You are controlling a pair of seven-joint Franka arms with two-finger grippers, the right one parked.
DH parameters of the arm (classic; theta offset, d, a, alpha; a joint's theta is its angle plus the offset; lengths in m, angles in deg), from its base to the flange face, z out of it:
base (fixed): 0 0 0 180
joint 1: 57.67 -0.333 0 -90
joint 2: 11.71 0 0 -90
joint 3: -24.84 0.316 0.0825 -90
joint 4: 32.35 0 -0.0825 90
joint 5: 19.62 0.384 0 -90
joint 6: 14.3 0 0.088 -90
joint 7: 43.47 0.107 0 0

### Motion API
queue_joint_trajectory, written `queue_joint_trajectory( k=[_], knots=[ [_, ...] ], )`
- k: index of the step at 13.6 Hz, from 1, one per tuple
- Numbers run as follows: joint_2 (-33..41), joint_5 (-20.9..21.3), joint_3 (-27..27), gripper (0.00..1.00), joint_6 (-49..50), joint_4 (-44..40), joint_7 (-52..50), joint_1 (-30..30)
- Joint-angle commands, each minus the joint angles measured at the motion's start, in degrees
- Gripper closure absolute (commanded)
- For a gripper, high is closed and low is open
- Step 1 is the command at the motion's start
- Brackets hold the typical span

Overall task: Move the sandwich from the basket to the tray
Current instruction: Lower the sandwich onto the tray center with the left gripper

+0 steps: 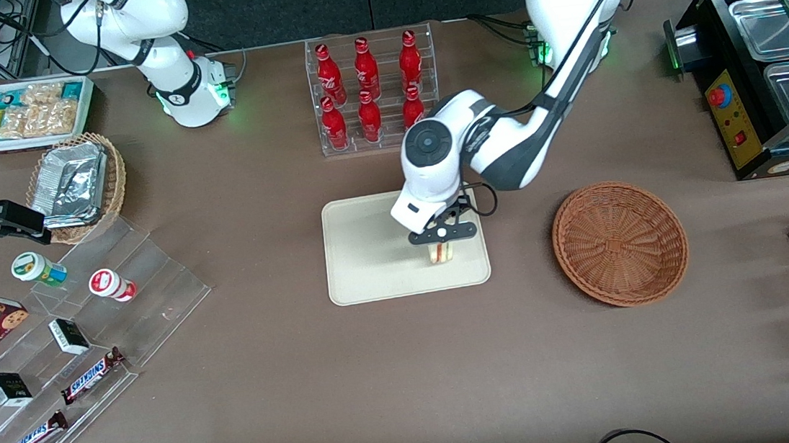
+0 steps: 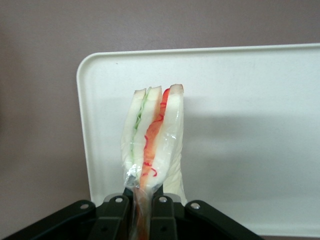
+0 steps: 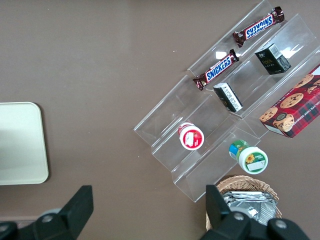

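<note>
My gripper (image 1: 441, 234) hangs over the cream tray (image 1: 368, 253), its two black fingers (image 2: 120, 215) clamped together on the sandwich (image 1: 441, 252). The wedge sits between the pads in its clear wrapping, and my wrist camera shows its pale bread slices with a red-orange streak and a thin green layer along the edge, the tray's flat surface (image 2: 250, 125) below it. From the front, the sandwich shows just beneath my fingers, over the part of the tray lying toward the working arm's end of the table. Whether its lower end touches the tray I cannot tell.

The reddish-brown wicker basket (image 1: 619, 243) stands beside the tray, apart from it, toward the working arm's end, with nothing in it. Farther from the front camera than the tray, a clear rack holds six red bottles (image 1: 369, 90). Toward the parked arm's end, stepped clear shelves (image 1: 80, 338) carry Snickers bars (image 1: 93, 374), small dark boxes and two little tubs, and a smaller foil-lined basket (image 1: 76, 185) sits beside a white box of packaged snacks (image 1: 31, 113).
</note>
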Motion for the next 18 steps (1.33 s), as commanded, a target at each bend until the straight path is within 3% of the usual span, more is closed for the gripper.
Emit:
queue_joint_trajectory(
  k=[1, 8, 12, 13, 14, 15, 18],
  knots=[
    [-3.76, 2.92, 0.64, 1.00, 0.64, -4.37, -1.95, 2.77],
    [-10.53, 8.27, 0.73, 1.00, 0.64, -8.86, -6.08, 5.14],
    [-11.77, 8.64, 0.73, 1.00, 0.55, -9.57, -6.08, 5.93],
    [-11.86, 8.64, 0.73, 0.86, 0.55, -9.83, -6.08, 5.94],
    [-11.94, 8.55, 0.81, 0.12, 0.55, -10.01, -5.73, 5.94],
    [-11.94, 8.63, 0.81, 0.00, 0.55, -9.92, -5.82, 5.94],
    [-12.03, 8.64, 0.81, 0.00, 0.55, -10.01, -5.64, 5.94]
  ],
)
